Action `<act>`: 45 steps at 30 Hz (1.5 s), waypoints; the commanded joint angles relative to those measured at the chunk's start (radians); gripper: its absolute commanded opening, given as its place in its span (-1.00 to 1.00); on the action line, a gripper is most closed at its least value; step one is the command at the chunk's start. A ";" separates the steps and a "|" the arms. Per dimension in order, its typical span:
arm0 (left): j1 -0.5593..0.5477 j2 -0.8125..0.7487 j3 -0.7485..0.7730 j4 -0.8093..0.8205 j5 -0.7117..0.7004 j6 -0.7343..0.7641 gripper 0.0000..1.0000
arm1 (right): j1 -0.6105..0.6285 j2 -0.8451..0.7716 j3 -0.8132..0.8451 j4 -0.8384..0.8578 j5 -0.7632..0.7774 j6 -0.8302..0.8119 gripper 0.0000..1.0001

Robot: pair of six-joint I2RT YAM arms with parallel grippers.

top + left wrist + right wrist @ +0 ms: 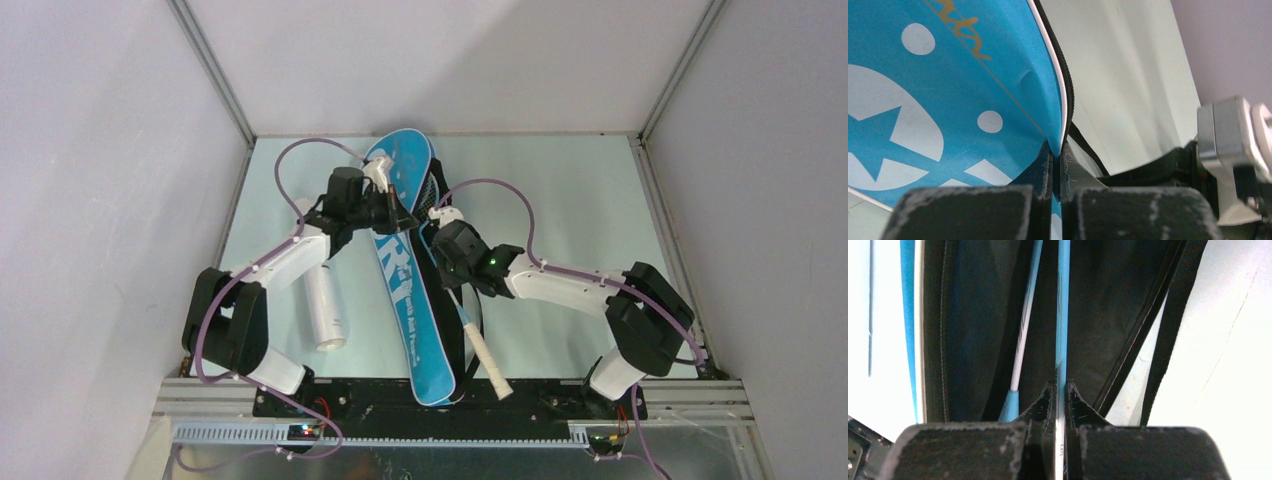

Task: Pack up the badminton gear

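The blue racket bag [405, 290] lies lengthwise down the middle of the table. My left gripper [398, 215] is shut on the piped edge of its top flap [948, 90], with blue fabric pinched between the fingers [1058, 152]. My right gripper [447, 232] sits just right of it, shut on the thin light-blue shaft of a racket [1063, 330]. That racket's white handle [487, 362] sticks out toward the near edge. A second racket shaft [1020, 340] lies inside the bag's dark interior. A racket head shows near the bag's far end. No shuttlecocks show.
A long white tube [324, 300] lies on the table left of the bag, beside my left arm. The bag's black strap [1168, 340] runs along its right side. Grey walls close in the table on the left, right and far sides.
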 commanded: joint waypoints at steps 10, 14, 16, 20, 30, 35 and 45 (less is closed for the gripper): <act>-0.063 -0.088 -0.071 0.215 0.212 -0.136 -1.00 | -0.085 0.024 0.102 0.321 -0.115 -0.010 -1.00; -0.078 -0.111 -0.117 0.289 0.225 -0.193 -1.00 | -0.102 0.039 0.117 0.360 -0.143 -0.013 -1.00; -0.086 -0.114 -0.143 0.353 0.242 -0.235 -1.00 | -0.105 0.048 0.127 0.364 -0.151 -0.016 -1.00; -0.090 -0.110 -0.156 0.404 0.251 -0.274 -1.00 | -0.110 0.059 0.129 0.363 -0.188 -0.003 -1.00; -0.090 -0.116 -0.157 0.428 0.224 -0.290 -1.00 | -0.118 0.125 0.130 0.394 -0.351 0.088 -1.00; -0.089 -0.113 -0.172 0.434 0.214 -0.294 -1.00 | -0.137 0.146 0.129 0.401 -0.461 0.139 -1.00; -0.089 -0.123 -0.195 0.491 0.229 -0.330 -1.00 | -0.164 0.265 0.159 0.461 -0.632 0.206 -0.98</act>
